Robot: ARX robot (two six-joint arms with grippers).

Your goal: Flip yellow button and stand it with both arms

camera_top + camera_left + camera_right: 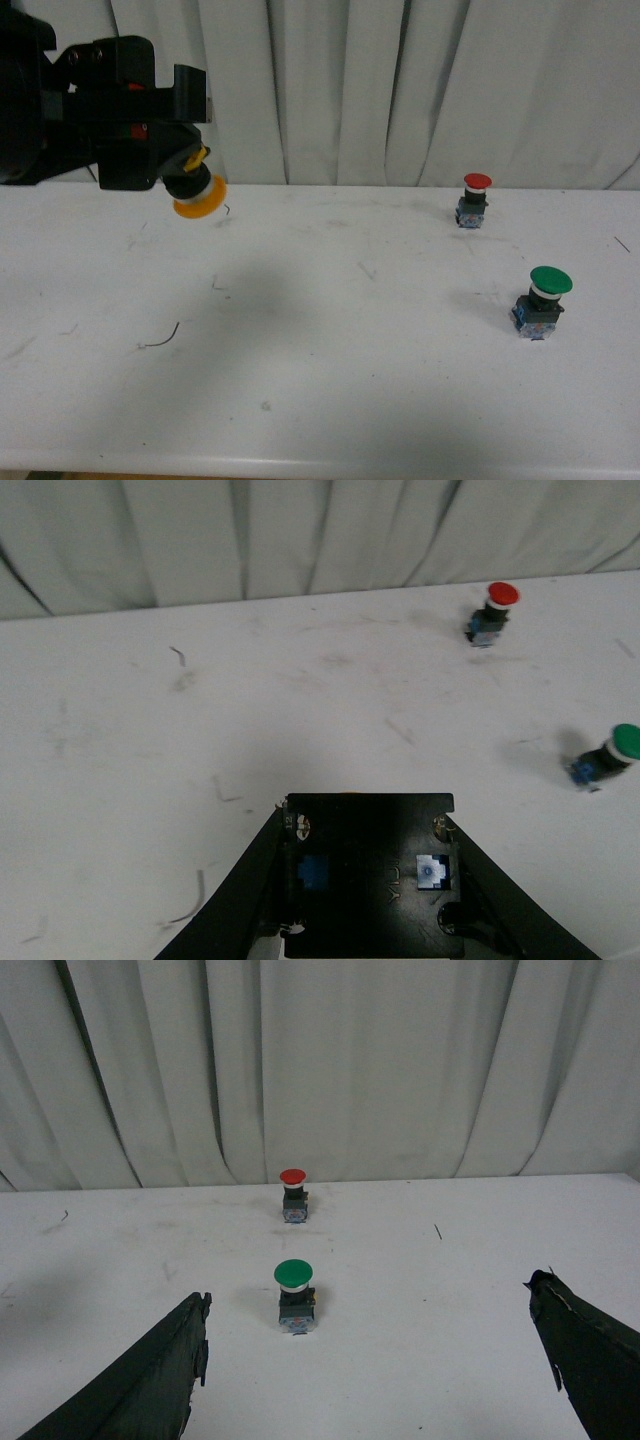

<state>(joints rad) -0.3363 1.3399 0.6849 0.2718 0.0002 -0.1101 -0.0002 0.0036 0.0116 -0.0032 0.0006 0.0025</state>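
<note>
My left gripper (185,165) is shut on the yellow button (197,195) and holds it above the white table (320,400) at the far left, its yellow-orange cap pointing down and to the right. In the left wrist view the button's dark boxy base (365,875) fills the space between the black fingers (235,895), its underside facing the camera. My right gripper (370,1305) is open and empty; it does not show in the front view. Its two black fingers (150,1380) spread wide over the table.
A red-capped button (475,200) stands upright at the far right of the table; it also shows in the left wrist view (492,613) and the right wrist view (292,1195). A larger green-capped button (542,302) stands upright nearer, ahead of my right gripper (295,1295). Grey curtains (400,80) hang behind.
</note>
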